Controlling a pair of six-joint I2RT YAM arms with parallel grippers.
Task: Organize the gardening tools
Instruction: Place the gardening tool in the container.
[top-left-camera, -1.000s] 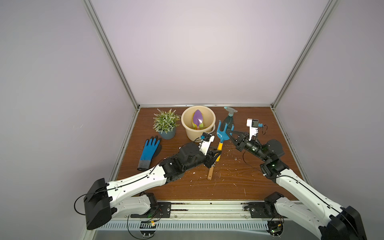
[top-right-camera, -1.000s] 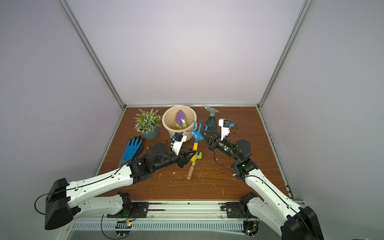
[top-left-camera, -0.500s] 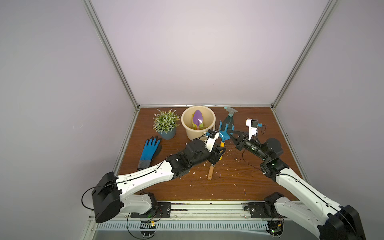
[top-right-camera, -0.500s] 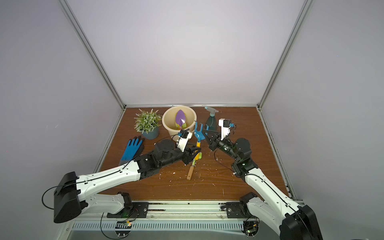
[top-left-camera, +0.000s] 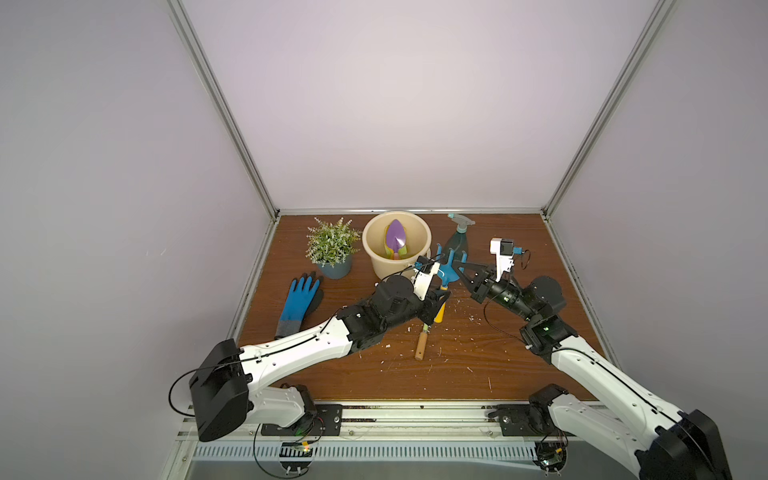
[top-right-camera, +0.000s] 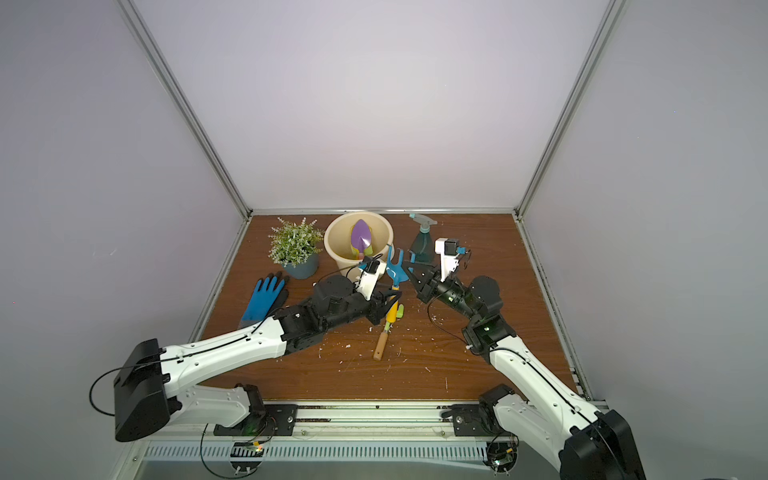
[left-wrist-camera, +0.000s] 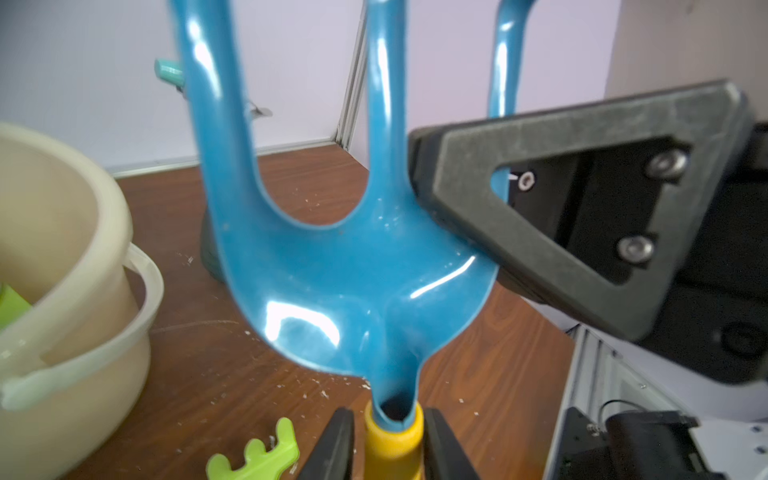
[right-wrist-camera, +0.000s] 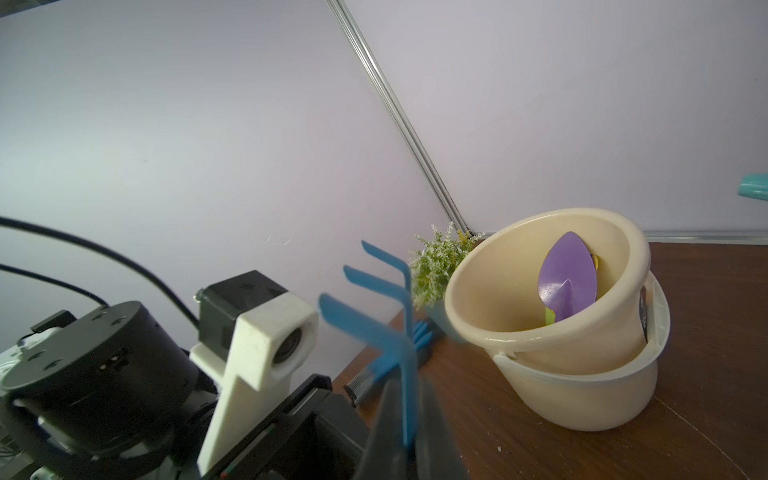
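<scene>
Rake (left-wrist-camera: 353, 270) held at both ends.
We see left gripper (left-wrist-camera: 390, 440) clamping its handle, right gripper (right-wrist-camera: 405, 419) its head (both closed).

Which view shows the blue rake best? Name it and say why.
Left wrist: the blue rake fills the frame, tines, head and yellow handle top close up. Both top views show it small and far off. The right wrist view shows it edge-on and blurred.
</scene>
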